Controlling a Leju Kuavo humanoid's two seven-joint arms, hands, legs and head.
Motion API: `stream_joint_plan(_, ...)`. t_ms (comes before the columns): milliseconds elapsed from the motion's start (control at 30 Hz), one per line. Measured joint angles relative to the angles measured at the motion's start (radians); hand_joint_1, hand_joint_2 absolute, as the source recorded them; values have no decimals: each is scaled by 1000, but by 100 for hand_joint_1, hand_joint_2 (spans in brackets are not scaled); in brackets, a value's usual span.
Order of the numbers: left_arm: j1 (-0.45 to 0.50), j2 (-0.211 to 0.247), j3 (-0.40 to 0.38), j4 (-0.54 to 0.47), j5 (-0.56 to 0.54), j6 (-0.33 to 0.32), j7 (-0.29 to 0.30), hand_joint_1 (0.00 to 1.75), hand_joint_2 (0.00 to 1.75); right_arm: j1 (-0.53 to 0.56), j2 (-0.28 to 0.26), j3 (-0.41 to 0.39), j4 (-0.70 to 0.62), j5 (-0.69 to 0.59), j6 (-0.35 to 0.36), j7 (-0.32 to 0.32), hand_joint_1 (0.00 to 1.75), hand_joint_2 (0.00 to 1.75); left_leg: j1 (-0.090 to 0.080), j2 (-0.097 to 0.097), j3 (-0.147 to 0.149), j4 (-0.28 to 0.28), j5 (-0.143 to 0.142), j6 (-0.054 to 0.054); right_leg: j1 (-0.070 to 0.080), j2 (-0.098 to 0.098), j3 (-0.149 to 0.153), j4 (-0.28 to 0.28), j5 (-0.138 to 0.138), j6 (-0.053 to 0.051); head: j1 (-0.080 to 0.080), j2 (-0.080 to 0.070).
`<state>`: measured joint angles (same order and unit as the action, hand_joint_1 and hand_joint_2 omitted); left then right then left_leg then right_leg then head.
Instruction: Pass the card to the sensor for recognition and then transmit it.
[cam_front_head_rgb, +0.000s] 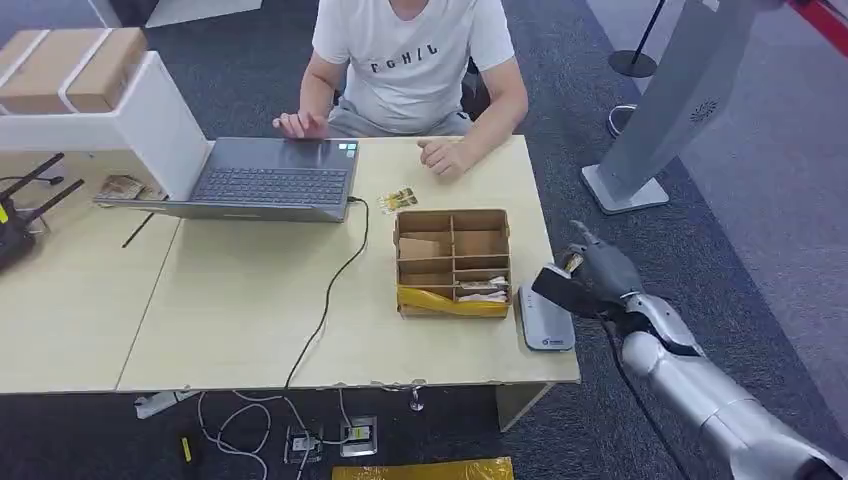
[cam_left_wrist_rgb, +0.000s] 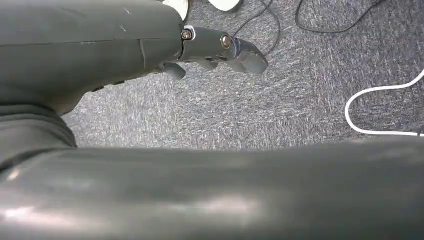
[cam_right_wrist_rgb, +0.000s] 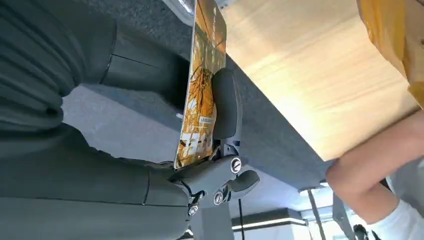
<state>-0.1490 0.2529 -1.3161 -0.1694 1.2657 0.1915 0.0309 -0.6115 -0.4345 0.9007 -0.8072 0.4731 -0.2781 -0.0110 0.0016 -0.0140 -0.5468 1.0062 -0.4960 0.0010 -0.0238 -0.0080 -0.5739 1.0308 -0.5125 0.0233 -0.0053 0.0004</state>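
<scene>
Orange-and-yellow card (cam_right_wrist_rgb: 202, 85) pinched in right hand (cam_front_head_rgb: 597, 272), bent finger pressed flat on its printed face, darker thumb behind it. Card held edge-on beside the table's right edge, just off the light wooden tabletop (cam_front_head_rgb: 250, 300). From the head view, a small sliver of card (cam_front_head_rgb: 572, 262) showing at the fingers, hand hovering close to the white sensor (cam_front_head_rgb: 545, 318), which lies flat on the table at its right edge. Whether card touches sensor: cannot tell.

Left hand (cam_left_wrist_rgb: 220, 50) hanging low over grey carpet (cam_left_wrist_rgb: 280, 105), fingers loosely curled, nothing between them; white cable (cam_left_wrist_rgb: 370, 112) looping on the floor nearby.

On the table, just left of the sensor: cardboard organiser box (cam_front_head_rgb: 452, 262) with several compartments, a yellow strip along its front, small papers in the lower right compartment. Another card (cam_front_head_rgb: 398, 199) flat on the table between box and laptop. Open grey laptop (cam_front_head_rgb: 270, 180) farther left, black cable (cam_front_head_rgb: 335, 290) running from it across the table and over the front edge. Seated person in white T-shirt (cam_front_head_rgb: 410, 60) at the far side, one hand on the laptop, the other resting on the tabletop. Cardboard cartons (cam_front_head_rgb: 70, 65) on a white stand at far left. Power strips and cords on the floor under the table front.
</scene>
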Motion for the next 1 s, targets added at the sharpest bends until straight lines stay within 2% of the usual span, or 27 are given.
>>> stream_joint_plan(233, 0, 0, 0, 0, 0, -1, 0, 0, 0, -25, -11, -12, -86, 50, 45, 71, 175, 175, 0, 0, 0, 0, 0, 0, 0, 0, 0, 0, 0, 0, 0, 0)
stream_joint_plan(533, 0, -1, 0, 0, 0, -5, 0, 0, 0, -37, -25, -30, -162, 85, 35, 72, 175, 175, 0, 0, 0, 0, 0, 0, 0, 1, 0, 0, 0, 0, 0, 0)
stream_joint_plan(833, 0, -1, 0, 0, -22, -16, -24, 0, 0, -149, -42, -85, -293, 186, 114, 109, 175, 175, 0, 1, 0, 0, 0, 0, 0, 2, 0, 0, 1, -1, 0, 0)
stream_joint_plan(1000, -4, -6, -1, 0, -46, -28, -44, 0, 0, -236, -21, -101, -321, 257, 156, 103, 175, 175, 0, 1, 0, 0, 0, 0, 0, 2, 0, 0, 1, -1, 0, 0)
